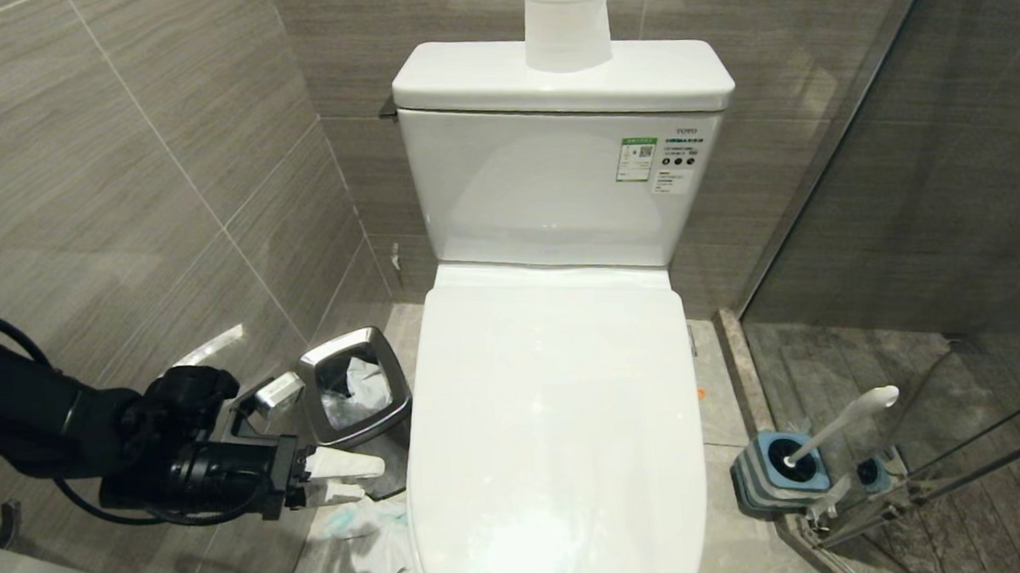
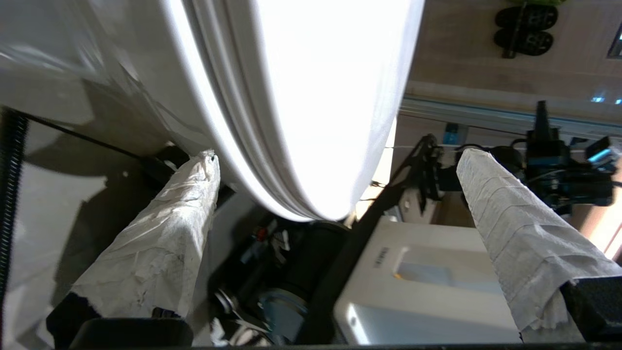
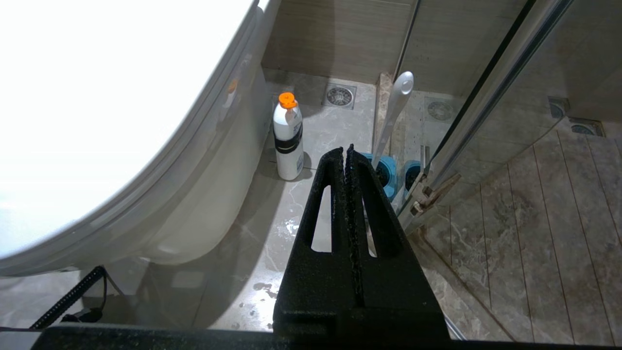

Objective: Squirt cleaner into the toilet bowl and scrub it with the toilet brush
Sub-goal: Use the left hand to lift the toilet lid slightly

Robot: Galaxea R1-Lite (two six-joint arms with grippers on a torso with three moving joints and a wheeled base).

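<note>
The white toilet has its lid (image 1: pixel 552 424) down, so the inside of the toilet bowl is hidden; its outer wall (image 3: pixel 194 209) shows in the right wrist view. My left gripper (image 1: pixel 370 477) hangs open and empty at the toilet's left side, near the lid's front edge (image 2: pixel 311 97), its fingers (image 2: pixel 160 233) wrapped in white paper. The toilet brush (image 1: pixel 841 431) stands tilted in its grey-and-blue holder (image 1: pixel 777 473) on the floor to the right. A white cleaner bottle (image 3: pixel 288 138) with an orange cap stands by the bowl's right side. My right gripper (image 3: pixel 347 148) is shut and empty, low, short of the brush handle (image 3: pixel 396 112).
A steel waste bin (image 1: pixel 354 386) with paper in it stands just behind the left gripper. Crumpled plastic (image 1: pixel 357 539) lies on the floor under it. A toilet paper roll (image 1: pixel 566 17) sits on the tank. A glass shower door (image 1: pixel 909 239) closes off the right side next to the brush holder.
</note>
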